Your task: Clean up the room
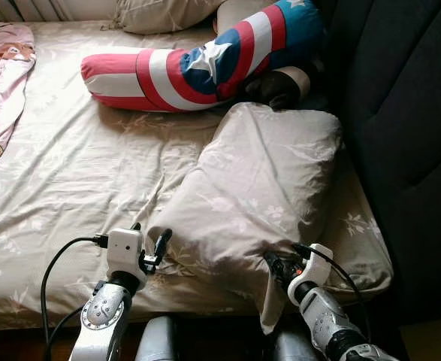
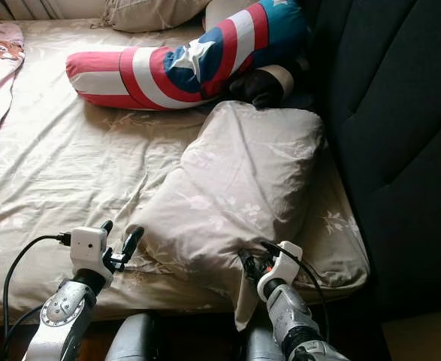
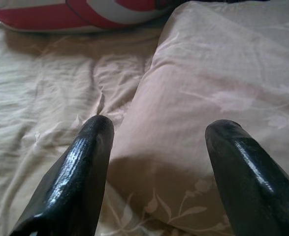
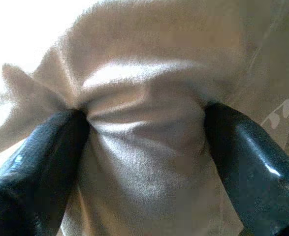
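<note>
A beige floral pillow (image 1: 258, 188) lies askew on the bed (image 1: 77, 173), close to the dark headboard. My right gripper (image 1: 278, 265) is at its near edge, open, with both fingers pressed against the pillowcase (image 4: 144, 147). My left gripper (image 1: 151, 235) is open at the pillow's near left corner, with the corner (image 3: 183, 162) lying between its fingers and untouched. A long red, white and blue star-striped bolster (image 1: 197, 64) lies across the bed just beyond the pillow.
A pink printed blanket (image 1: 2, 83) lies along the bed's left side. Another beige pillow (image 1: 160, 13) sits at the far edge. The dark padded headboard (image 1: 408, 113) rises on the right. A dark soft object (image 1: 276, 86) rests between bolster and pillow.
</note>
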